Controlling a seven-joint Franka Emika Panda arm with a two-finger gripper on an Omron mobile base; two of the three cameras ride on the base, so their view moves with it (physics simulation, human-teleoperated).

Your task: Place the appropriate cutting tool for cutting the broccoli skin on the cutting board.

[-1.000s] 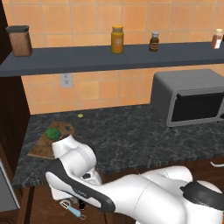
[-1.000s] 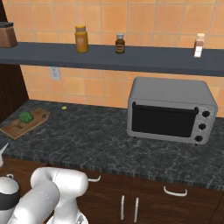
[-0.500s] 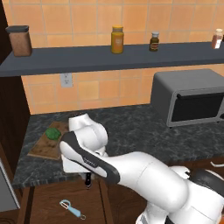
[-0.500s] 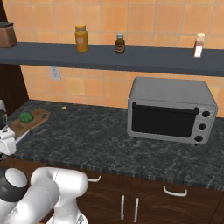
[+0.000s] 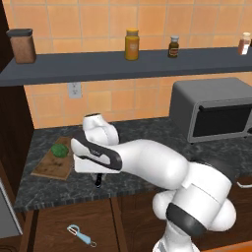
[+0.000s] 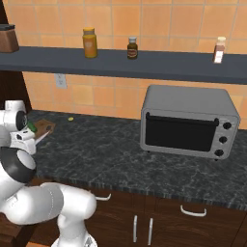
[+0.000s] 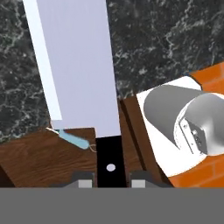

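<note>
- Dark speckled countertop (image 5: 147, 135) under an orange-tiled wall is being worked at; toaster oven (image 6: 190, 120) is standing to the right, jars lined up on the shelf (image 5: 123, 66) above.
- Knife (image 7: 76, 65) is being held by the gripper (image 7: 109, 178): black handle is being pinched between the 2 fingertips, long silver blade pointing away over the counter in hand view.
- In left base view, knife's dark handle end (image 5: 98, 180) is being seen hanging below the hand, at the counter's front edge, right of the cutting board (image 5: 51, 165).
- Broccoli (image 5: 60, 149) is sitting on the board's far end.
- Peeler (image 5: 81, 235) is lying in the open drawer, left alone – correct, wrong tool.
- Progress (judged): pick-up is done; knife isn't on the board yet. Left to do: tool to be carried left over the board, lowered beside the broccoli, released.
</note>
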